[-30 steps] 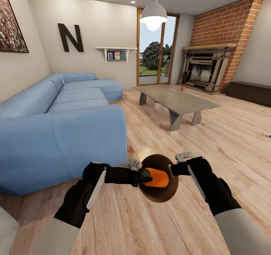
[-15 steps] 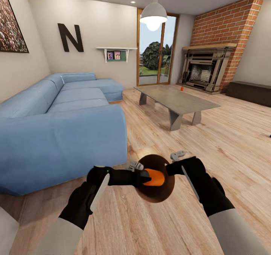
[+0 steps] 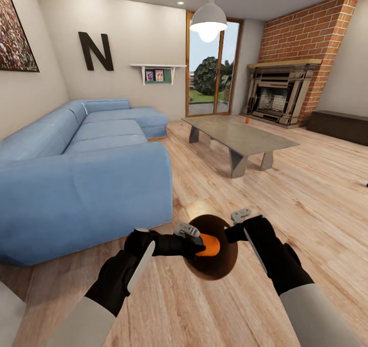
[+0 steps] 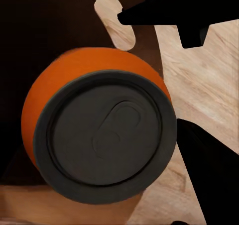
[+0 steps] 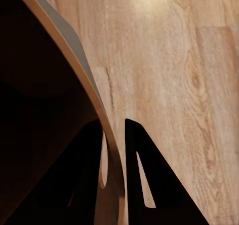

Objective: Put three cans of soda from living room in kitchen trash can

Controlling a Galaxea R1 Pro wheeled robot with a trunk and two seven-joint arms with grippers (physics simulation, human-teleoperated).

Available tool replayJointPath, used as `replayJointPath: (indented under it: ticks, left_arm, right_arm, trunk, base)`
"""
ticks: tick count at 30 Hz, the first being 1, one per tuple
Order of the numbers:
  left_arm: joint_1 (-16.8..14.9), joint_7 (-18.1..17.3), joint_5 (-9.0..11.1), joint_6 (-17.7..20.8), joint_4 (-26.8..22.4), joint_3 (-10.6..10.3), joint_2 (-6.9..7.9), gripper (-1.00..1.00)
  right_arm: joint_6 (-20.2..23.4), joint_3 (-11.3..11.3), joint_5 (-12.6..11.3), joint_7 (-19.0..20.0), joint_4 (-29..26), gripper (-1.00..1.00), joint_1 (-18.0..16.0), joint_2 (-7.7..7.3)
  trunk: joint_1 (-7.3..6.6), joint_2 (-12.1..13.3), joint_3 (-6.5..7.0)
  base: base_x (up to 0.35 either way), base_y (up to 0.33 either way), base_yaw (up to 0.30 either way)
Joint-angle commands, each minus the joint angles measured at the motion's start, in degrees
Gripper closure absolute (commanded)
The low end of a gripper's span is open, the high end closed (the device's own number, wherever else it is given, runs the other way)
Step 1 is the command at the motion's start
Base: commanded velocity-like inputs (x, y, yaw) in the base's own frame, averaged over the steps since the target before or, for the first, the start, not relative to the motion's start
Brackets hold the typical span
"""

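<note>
obs: robot stands on the wood floor (image 3: 286, 183) of the living room, sofa (image 3: 87, 168) on its left side, low table (image 3: 240, 137) ahead, brick fireplace (image 3: 286, 81) beyond.

right gripper (image 5: 115, 150): fingers pinched together on the rim wall of the bin (image 3: 213, 265), one finger inside, one outside. the bin hangs off the floor between the two arms, mouth turned up toward the head camera, brown inside showing. a handle slot near the rim shows in the left wrist view.

left gripper (image 3: 197, 243): clamped on an orange can (image 3: 209, 245). the can lies over the bin's mouth, partly inside it. long axis roughly level, running from the left gripper across toward the right arm. from the left wrist view the dark lidded end with the pull tab faces back along the fingers, so the far end points into the bin.

handling, judged: can is light, rigid, smooth-sided; thin wall would dent under hard squeeze; round side is the sensible place to hold, as now, near the lidded end. it will roll once let go. bin looks light and stiff, but a one-sided rim pinch lets it swing or tip.

second small orange can (image 3: 246, 120) stands upright on the far end of the low table, well apart from the robot.

risk, judged: can catching the rim on release.
</note>
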Motion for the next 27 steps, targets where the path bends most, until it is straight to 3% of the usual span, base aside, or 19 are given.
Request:
replayJointPath:
  ticks: [1,4,6,14,27]
  left_arm:
    - [0.0,4.6,-1.8,-0.9,0.2,0.0,0.02,-1.00]
    - [0.0,5.1,-1.9,-2.3,0.8,-0.9,0.02,-1.00]
    - [0.0,5.2,-1.9,-2.5,0.8,-1.8,-0.01,-1.00]
    - [0.0,6.3,-1.9,-2.7,0.9,-2.8,0.05,-1.00]
    - [0.1,5.7,-1.2,-2.7,-0.6,-2.6,0.75,-1.00]
  right_arm:
    - [0.4,0.1,-4.4,1.6,-4.0,1.00,0.0,0.11]
    - [0.4,0.0,-1.6,1.6,-4.0,1.00,0.0,1.29]
    - [0.4,0.0,-0.9,1.6,-4.0,1.00,0.0,1.62]
    - [0.4,-0.1,-0.3,1.6,-4.0,1.00,0.0,1.90]
    - [0.4,-0.4,-0.3,1.7,-4.0,1.00,0.0,1.61]
  trunk:
    - [-0.01,0.0,0.00]
    - [-0.01,0.0,0.00]
    - [-0.01,0.0,0.00]
    - [-0.01,0.0,0.00]
    - [-0.01,0.0,0.00]
  base:
    - [0.000,0.000,0.000]
    - [0.000,0.000,0.000]
    - [0.000,0.000,0.000]
    - [0.000,0.000,0.000]
    - [0.000,0.000,0.000]
